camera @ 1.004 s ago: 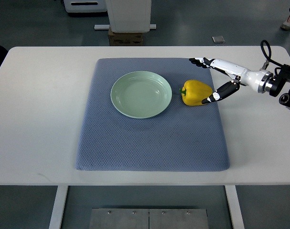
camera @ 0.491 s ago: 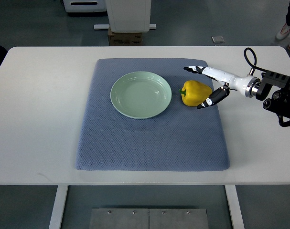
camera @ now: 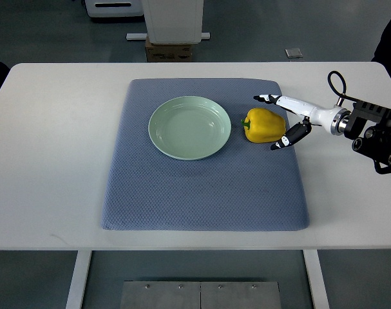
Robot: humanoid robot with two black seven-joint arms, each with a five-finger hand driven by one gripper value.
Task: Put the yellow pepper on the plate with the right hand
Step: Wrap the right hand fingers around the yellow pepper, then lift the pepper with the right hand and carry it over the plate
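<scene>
**Right hand open around the pepper, pepper still off the plate**

Top view: you are looking down on a white table (camera: pixel 53 161) with a grey-blue textured mat (camera: pixel 201 193) laid across its middle. The pale green plate (camera: pixel 190 127) sits on the far-left part of the mat and has nothing in it.

The yellow pepper (camera: pixel 265 125) lies on its side on the mat, just to the right of the plate and apart from its rim. Its long axis runs left to right across the picture, with the green stem end pointing left toward the plate and the blunt bottom end pointing right toward the hand.

Your right hand (camera: pixel 282 122) comes in from the right edge on a white forearm with dark joint hardware behind it. Its fingers (camera: pixel 267 98) are spread wide and hold nothing: the upper ones reach along the far side of the pepper, while the dark-tipped thumb hangs at the pepper's near right corner. You cannot tell from this angle whether any fingertip actually touches the skin.

No writing or brand mark is readable on the pepper, plate, mat or arm. Beyond the table's far edge a cardboard box (camera: pixel 170 51) stands on the floor; any print on it is too small to read.
</scene>
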